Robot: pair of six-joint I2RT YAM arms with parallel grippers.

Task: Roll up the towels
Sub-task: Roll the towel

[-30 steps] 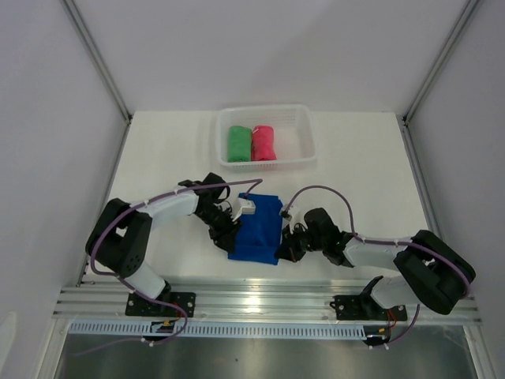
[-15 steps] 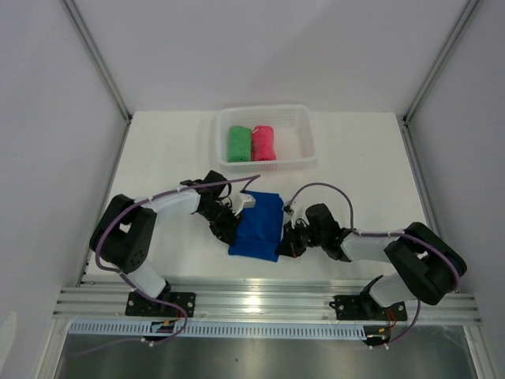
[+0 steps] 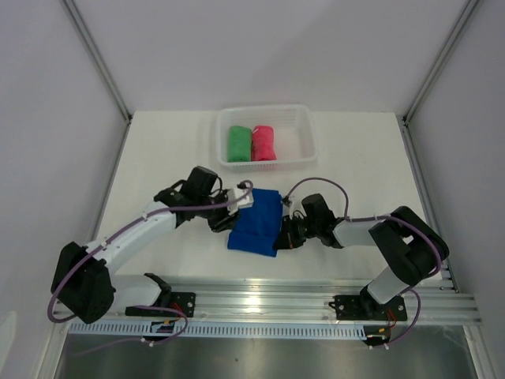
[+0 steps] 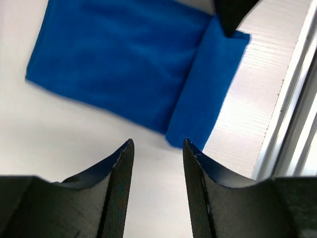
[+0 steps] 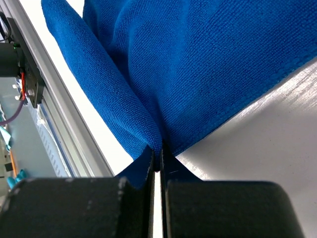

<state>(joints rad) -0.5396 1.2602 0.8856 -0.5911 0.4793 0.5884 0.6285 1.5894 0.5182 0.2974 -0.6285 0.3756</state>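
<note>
The blue towel [image 3: 256, 223] lies folded at centre frame in the top view, its long axis nearly vertical, leaning toward the upper right. The right gripper [image 5: 157, 158] pinches its lower-right edge. The left gripper [image 4: 157, 146] gapes empty beside its left edge.

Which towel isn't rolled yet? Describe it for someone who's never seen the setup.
On the white table, between the left arm and right arm and nearer than the white basket, lies the blue towel. Unlike the green towel and pink towel rolled up inside the basket, it's mostly flat.
</note>
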